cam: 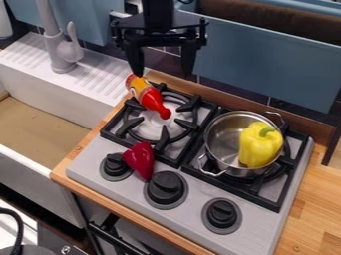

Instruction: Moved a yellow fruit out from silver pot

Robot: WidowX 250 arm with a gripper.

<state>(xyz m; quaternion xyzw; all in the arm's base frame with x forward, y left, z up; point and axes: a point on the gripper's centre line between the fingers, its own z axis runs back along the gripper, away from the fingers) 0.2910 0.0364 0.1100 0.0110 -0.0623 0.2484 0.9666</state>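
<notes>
My gripper (162, 69) hangs at the top of the view, above the back of the left burner, its two fingers spread apart and pointing down with nothing between them. The silver pot (223, 130) stands on the right burner, ahead and to the right of the gripper. Inside it, against its right side, a yellow bell pepper (259, 144) stands with its green stem near the top.
A red bottle with a yellow label (148, 93) lies on the left burner (126, 124), below the gripper. A dark red pepper-like piece (140, 160) rests by the front knobs (166, 188). A sink (40, 149) with a grey faucet (61, 47) is at left.
</notes>
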